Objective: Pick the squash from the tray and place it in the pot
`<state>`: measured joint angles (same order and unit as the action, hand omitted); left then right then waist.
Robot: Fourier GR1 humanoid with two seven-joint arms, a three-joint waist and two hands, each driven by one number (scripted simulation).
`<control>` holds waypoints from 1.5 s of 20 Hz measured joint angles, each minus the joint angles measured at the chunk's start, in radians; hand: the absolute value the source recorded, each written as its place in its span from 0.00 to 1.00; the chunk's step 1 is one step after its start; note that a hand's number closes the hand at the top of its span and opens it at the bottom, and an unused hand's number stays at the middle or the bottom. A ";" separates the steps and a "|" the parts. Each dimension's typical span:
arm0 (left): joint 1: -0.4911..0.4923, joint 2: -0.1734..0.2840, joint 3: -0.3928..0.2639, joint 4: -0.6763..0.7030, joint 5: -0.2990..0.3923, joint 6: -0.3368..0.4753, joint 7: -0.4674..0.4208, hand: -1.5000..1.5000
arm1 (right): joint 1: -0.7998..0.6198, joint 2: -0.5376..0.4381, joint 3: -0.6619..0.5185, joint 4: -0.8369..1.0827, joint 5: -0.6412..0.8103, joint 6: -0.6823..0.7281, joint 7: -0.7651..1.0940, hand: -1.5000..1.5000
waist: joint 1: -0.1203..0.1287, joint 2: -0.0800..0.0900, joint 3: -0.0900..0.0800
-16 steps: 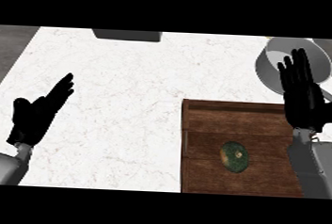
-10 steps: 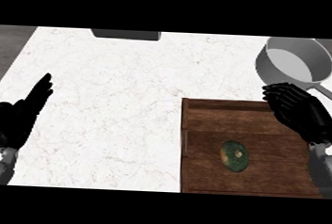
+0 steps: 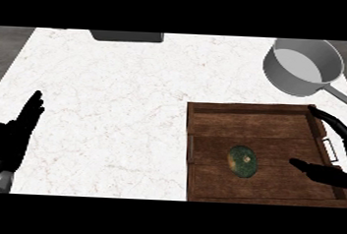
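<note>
A small dark green squash point(image 3: 242, 161) lies in the middle of a brown wooden tray point(image 3: 209, 189) at the lower right of the counter. A grey pot point(image 3: 302, 65) with a long handle stands beyond the tray at the upper right. My right hand point(image 3: 334, 172) is at the tray's right edge, open, thumb pointing toward the squash and fingers stretched over the right rim; it does not touch the squash. My left hand point(image 3: 8, 141) rests open at the lower left, fingers up.
The white marble counter point(image 3: 119, 102) spreads left of the tray. A dark grey object point(image 3: 127, 36) sits at the far edge, top centre.
My right hand has dropped from near the pot down to the tray's right side, uncovering the pot. My left hand has slid lower and further left.
</note>
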<state>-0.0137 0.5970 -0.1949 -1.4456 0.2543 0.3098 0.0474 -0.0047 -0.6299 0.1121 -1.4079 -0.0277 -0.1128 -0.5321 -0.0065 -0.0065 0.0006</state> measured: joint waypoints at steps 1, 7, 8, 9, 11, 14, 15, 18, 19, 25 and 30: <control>0.008 -0.010 0.002 0.006 -0.008 0.001 -0.013 0.50 | 0.024 -0.015 -0.007 -0.017 0.006 0.013 -0.017 0.00 | 0.000 0.001 0.000; 0.026 -0.026 0.013 -0.017 -0.034 0.000 -0.004 0.50 | 0.057 -0.118 0.018 -0.161 0.079 0.098 0.105 0.00 | 0.003 0.003 -0.001; 0.030 -0.032 0.015 -0.015 -0.039 0.001 -0.011 0.50 | 0.047 -0.130 0.028 -0.182 0.092 0.114 0.141 0.00 | 0.005 0.004 -0.001; 0.030 -0.028 0.020 -0.022 -0.038 -0.004 -0.001 0.50 | 0.038 -0.144 0.038 -0.216 0.103 0.130 0.186 0.00 | 0.006 0.004 -0.002; 0.023 -0.024 0.020 -0.042 -0.042 -0.005 0.023 0.50 | 0.010 -0.169 0.065 -0.277 0.119 0.173 0.285 0.00 | 0.008 0.004 -0.002; 0.027 -0.034 0.014 -0.044 -0.053 -0.005 0.022 0.50 | -0.062 -0.202 0.123 -0.323 0.159 0.245 0.435 0.00 | 0.019 0.006 -0.003; 0.036 -0.039 0.008 -0.052 -0.056 -0.005 0.018 0.50 | -0.078 -0.213 0.147 -0.336 0.177 0.269 0.483 0.00 | 0.023 0.006 -0.003; 0.039 -0.029 0.025 -0.052 -0.049 -0.019 0.015 0.50 | -0.134 -0.245 0.209 -0.365 0.212 0.364 0.612 0.00 | 0.030 0.007 -0.003; 0.033 -0.036 0.022 -0.047 -0.057 -0.015 0.015 0.50 | -0.157 -0.250 0.230 -0.376 0.214 0.402 0.656 0.00 | 0.029 0.007 -0.003; 0.040 -0.042 0.042 -0.049 -0.062 -0.036 0.010 0.50 | -0.283 -0.166 0.341 -0.376 0.226 0.574 0.890 0.00 | 0.027 0.008 -0.002; 0.046 -0.064 0.061 -0.066 -0.094 -0.041 0.035 0.50 | -0.335 -0.058 0.364 -0.342 0.255 0.673 0.984 0.00 | 0.018 0.007 -0.001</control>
<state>0.0319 0.5331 -0.1336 -1.5112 0.1599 0.2691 0.0827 -0.3397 -0.6874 0.4757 -1.7498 0.2275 0.5601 0.4517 0.0113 0.0003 -0.0007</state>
